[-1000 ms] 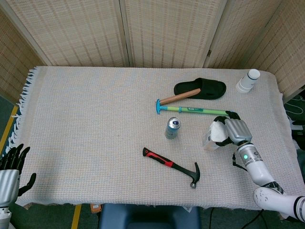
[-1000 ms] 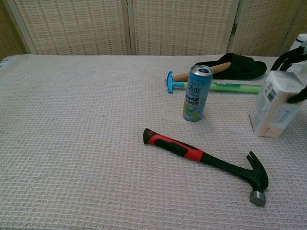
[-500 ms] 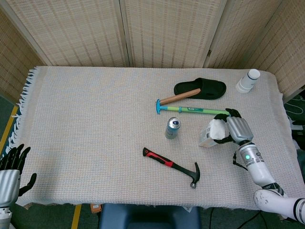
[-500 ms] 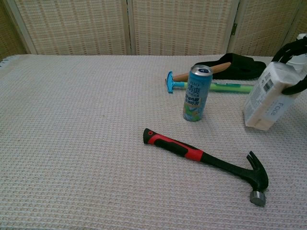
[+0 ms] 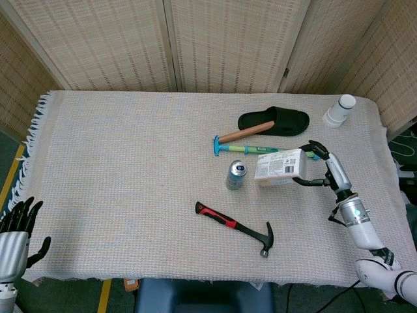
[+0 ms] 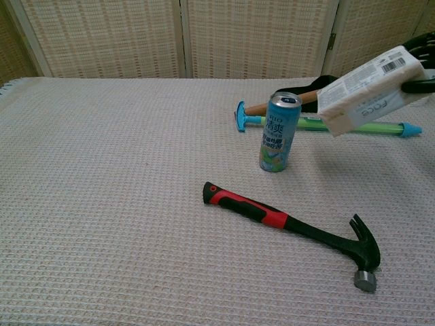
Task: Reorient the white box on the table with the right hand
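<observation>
The white box (image 5: 279, 167) is held off the cloth, lying nearly on its side with its long axis running left to right. My right hand (image 5: 320, 167) grips its right end with black fingers. In the chest view the white box (image 6: 370, 89) hangs tilted in the air at the upper right, just right of the can, and only the fingertips of my right hand (image 6: 420, 64) show at the frame edge. My left hand (image 5: 16, 225) hangs off the table's near left corner with its fingers apart and nothing in it.
A blue drink can (image 5: 236, 175) stands just left of the box. Behind it lie a green-handled tool (image 5: 260, 150), a wooden-handled tool and a black slipper (image 5: 273, 120). A red-and-black claw hammer (image 5: 236, 227) lies nearer. A white bottle (image 5: 339, 111) stands at the far right.
My right hand has lifted the box off the cloth and turned it from nearly upright to nearly horizontal, carrying it up and a little left towards the can. The left hand stayed put.
</observation>
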